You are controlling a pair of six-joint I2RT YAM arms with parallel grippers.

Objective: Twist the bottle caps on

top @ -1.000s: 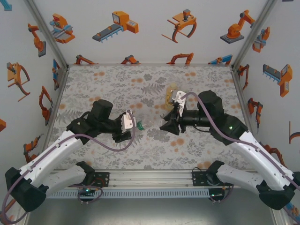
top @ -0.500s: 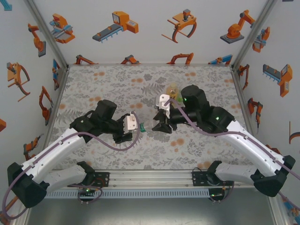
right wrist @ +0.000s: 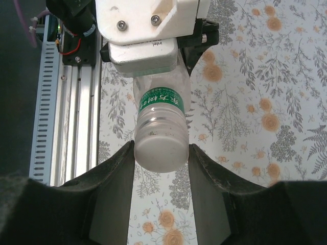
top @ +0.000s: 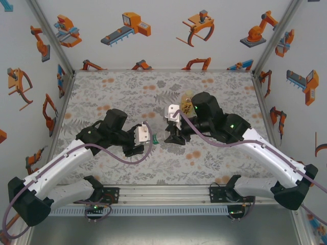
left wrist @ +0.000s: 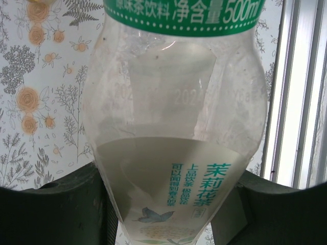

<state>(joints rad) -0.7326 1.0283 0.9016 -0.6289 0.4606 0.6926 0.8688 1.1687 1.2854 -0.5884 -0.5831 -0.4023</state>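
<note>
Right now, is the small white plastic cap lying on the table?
No, that white cap sits on the clear plastic bottle's neck inside the right end effector.

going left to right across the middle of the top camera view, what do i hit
left arm → left claw, gripping the bottle → bottle → right claw, closed on the white cap → right arm. Amber bottle left out: it overlaps the right arm.
</note>
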